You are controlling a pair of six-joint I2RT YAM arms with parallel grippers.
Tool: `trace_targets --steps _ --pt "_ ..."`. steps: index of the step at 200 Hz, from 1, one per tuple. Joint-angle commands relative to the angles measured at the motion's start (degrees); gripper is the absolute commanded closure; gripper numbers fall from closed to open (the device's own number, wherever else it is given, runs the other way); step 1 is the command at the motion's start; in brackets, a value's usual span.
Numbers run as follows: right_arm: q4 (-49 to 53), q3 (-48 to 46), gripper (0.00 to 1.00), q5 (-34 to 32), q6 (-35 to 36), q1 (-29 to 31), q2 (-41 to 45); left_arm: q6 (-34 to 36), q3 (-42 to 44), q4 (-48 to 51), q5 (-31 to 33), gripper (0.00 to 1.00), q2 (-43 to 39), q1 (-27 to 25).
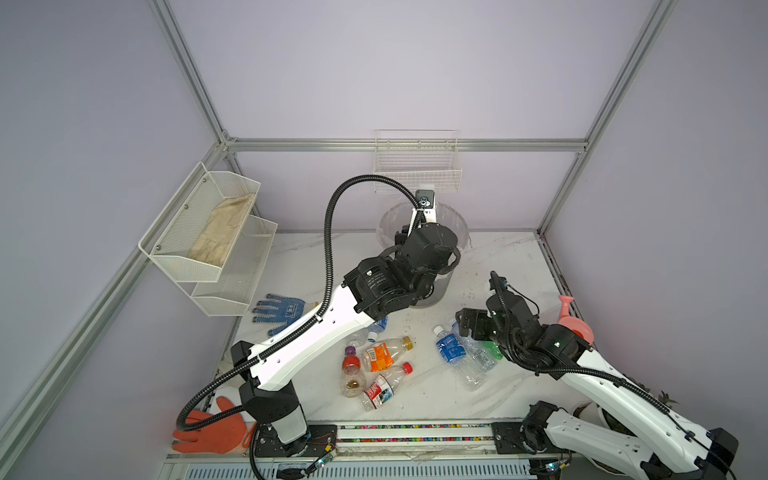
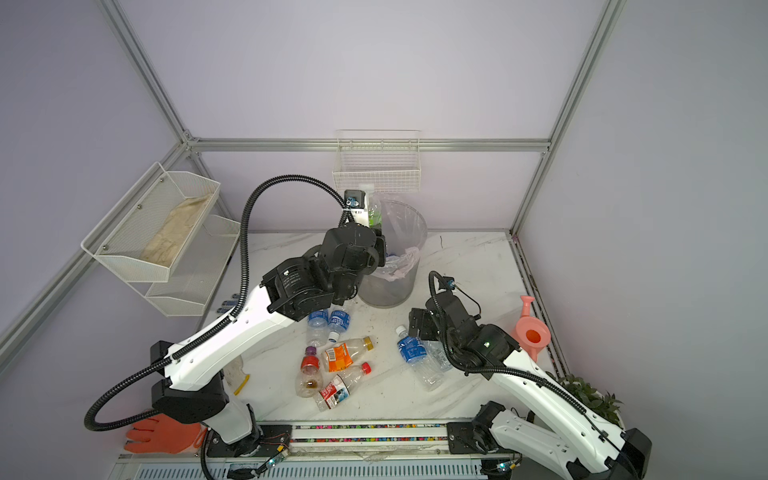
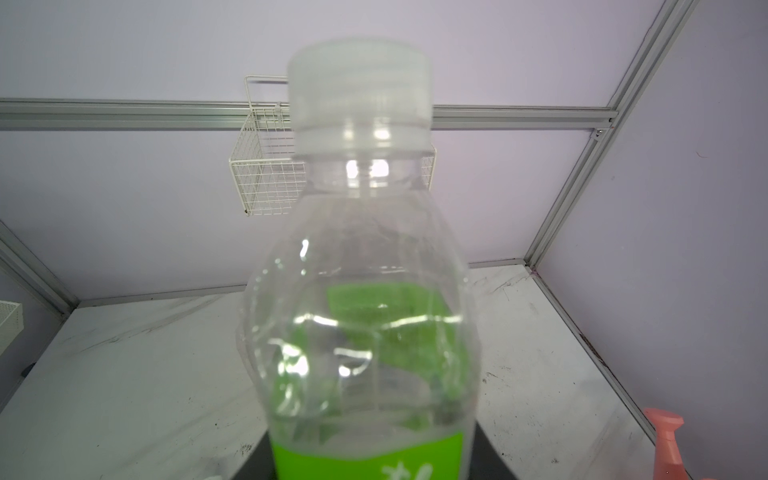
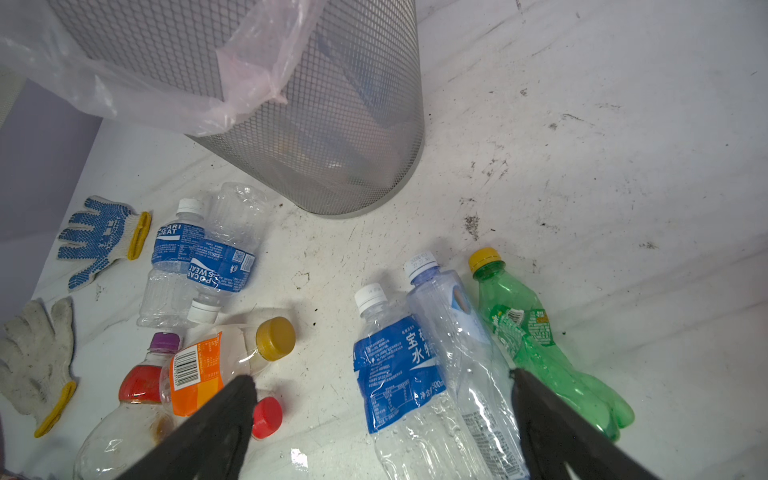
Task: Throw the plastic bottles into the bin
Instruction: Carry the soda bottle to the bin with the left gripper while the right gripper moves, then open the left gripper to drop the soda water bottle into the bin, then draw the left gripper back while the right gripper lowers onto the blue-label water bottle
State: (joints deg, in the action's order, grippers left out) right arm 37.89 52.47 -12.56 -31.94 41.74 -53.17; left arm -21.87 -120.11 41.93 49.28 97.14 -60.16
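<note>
— Green-labelled bottle [image 3: 365, 332]: where do you have it?
— Your left gripper [image 3: 368, 465] clamps it at the bin's [image 2: 392, 286] rim, just above centre in a top view.
— And your right gripper [image 4: 381, 378]?
— Spread wide, holding nothing, hanging over the blue-labelled bottle [image 4: 401, 374] lying right of centre.

Blurred green-labelled bottle [image 3: 365, 340], its base past the left wrist view's edge.

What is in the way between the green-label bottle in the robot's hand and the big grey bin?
Nothing visible. The left hand holds the clear green-labelled plastic bottle upright, up at the rim of the grey mesh bin, whose bag-lined mouth is open.
</note>
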Motion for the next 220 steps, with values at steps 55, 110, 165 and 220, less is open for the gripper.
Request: trace_targets --steps 55,110,165,220 --pt "1.2 1.49 0.03 -0.03 -1.16 0.08 0.78 -3.74 -15.82 4.5 -13.2 0.83 9.63 10.97" --pt "2.81 1.69 0.03 -0.44 -1.28 0.02 2.39 -6.4 -17.82 10.28 -21.52 0.0 9.53 13.87" --pt "1.88 0.68 0.03 0.56 -1.19 0.03 1.0 -7.02 -12.12 8.64 -24.22 0.0 4.08 13.45" --pt "2.53 -0.08 0.03 1.11 -1.35 0.04 1.1 -8.41 -4.56 6.79 -25.85 0.0 -1.01 13.46"
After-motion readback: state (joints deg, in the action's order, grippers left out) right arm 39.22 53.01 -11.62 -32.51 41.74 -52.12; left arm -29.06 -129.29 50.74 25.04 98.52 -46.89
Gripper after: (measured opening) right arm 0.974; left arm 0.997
